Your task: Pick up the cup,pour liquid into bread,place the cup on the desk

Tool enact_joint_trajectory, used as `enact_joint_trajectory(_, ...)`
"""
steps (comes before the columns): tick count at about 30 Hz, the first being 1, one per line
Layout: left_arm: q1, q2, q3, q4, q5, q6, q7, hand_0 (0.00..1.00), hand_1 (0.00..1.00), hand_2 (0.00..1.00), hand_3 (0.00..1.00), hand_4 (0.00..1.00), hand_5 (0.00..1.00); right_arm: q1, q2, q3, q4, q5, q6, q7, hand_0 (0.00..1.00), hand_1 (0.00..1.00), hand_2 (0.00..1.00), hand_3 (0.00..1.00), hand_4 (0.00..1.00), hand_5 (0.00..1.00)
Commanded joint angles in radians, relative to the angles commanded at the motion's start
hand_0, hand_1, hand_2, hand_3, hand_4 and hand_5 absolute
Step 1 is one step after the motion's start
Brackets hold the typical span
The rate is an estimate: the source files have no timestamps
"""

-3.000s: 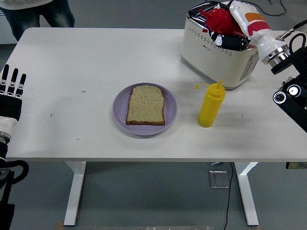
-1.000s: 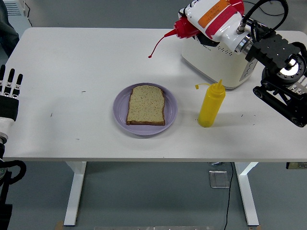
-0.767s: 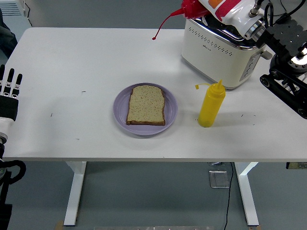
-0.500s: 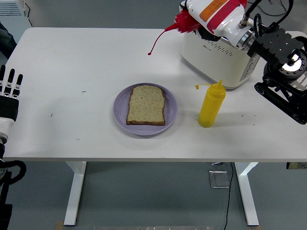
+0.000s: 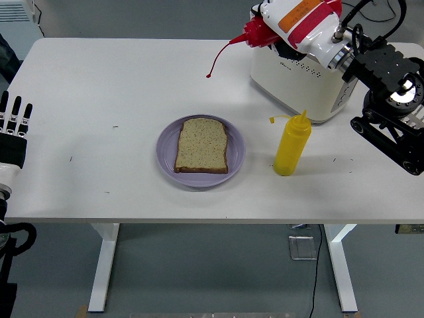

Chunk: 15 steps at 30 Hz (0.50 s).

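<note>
I have the right hand (image 5: 298, 23) up over the far right of the worktop (image 5: 99, 86), above the white toaster (image 5: 298, 83), clamped on a red squeeze bottle (image 5: 260, 32) tipped to the left, its thin tip hanging down left. The bread slice (image 5: 201, 146) lies on the purple plate (image 5: 165, 156) near the middle, a yellow bottle (image 5: 291, 144) standing just right of it. My left hand (image 5: 13, 129) rests at the left edge, fingers straight and apart.

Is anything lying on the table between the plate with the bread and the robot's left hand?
No. In the head view the stretch of white table between the purple plate and the left hand is bare, apart from small dark specks.
</note>
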Motion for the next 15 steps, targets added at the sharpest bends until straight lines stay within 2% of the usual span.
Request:
enact_joint_trajectory(11, 0.002, 0.000, 0.004, 0.003, 0.001, 0.000, 0.001, 0.799, 0.804, 0.842, 0.751, 0.541, 0.998, -0.073, -0.009, 0.197, 0.129, 0.415, 0.048, -0.056, 0.190, 0.211, 0.326, 0.432, 0.378, 0.099)
enact_joint_trajectory(13, 0.002, 0.000, 0.003, 0.003, 0.002, 0.001, 0.002, 0.799, 0.804, 0.842, 0.751, 0.540, 0.998, -0.090, -0.014, 0.234, 0.152, 0.492, 0.071, -0.058, 0.191, 0.218, 0.326, 0.430, 0.378, 0.101)
enact_joint_trajectory(15, 0.001, 0.001, -0.001, 0.002, 0.006, 0.002, 0.004, 0.799, 0.804, 0.842, 0.751, 0.540, 0.998, -0.114, -0.028, 0.285, 0.179, 0.575, 0.129, -0.046, 0.191, 0.218, 0.326, 0.430, 0.378, 0.101)
